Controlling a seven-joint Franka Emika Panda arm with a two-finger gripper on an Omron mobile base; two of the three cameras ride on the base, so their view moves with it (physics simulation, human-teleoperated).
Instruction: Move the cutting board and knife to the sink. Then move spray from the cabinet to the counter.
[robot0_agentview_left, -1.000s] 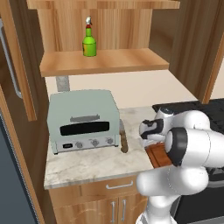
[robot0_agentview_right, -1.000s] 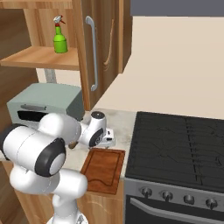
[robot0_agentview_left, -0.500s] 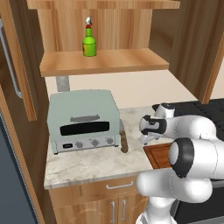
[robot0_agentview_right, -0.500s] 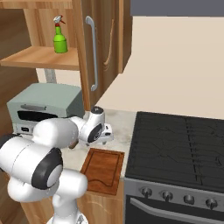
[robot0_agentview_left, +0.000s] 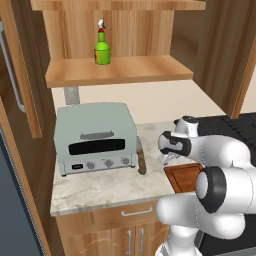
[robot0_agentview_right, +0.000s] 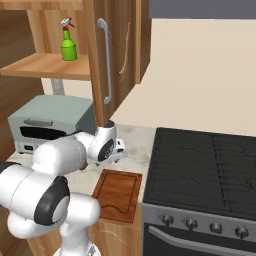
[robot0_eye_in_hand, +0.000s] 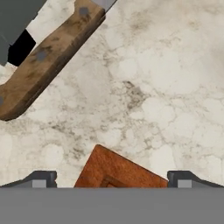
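Hovering over the worktop (robot0_eye_in_hand: 144, 87), your pincer (robot0_eye_in_hand: 112, 178) is spread wide, pinching nothing, a board (robot0_eye_in_hand: 120, 173) corner between its tips. The knife (robot0_eye_in_hand: 46, 59) lies apart on the marble beside the toaster oven (robot0_agentview_left: 95, 137). The spray (robot0_agentview_left: 102, 48) stands on the cabinet (robot0_agentview_left: 120, 75) shelf; its label is unreadable.

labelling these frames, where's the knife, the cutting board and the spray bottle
brown-handled kitchen knife (robot0_eye_in_hand: 43, 61), hand view, middle of wooden handle
reddish-brown wooden cutting board (robot0_agentview_right: 120, 192), right base view, flat centre
green spray bottle with yellow label (robot0_agentview_left: 102, 51), left base view, bottle body
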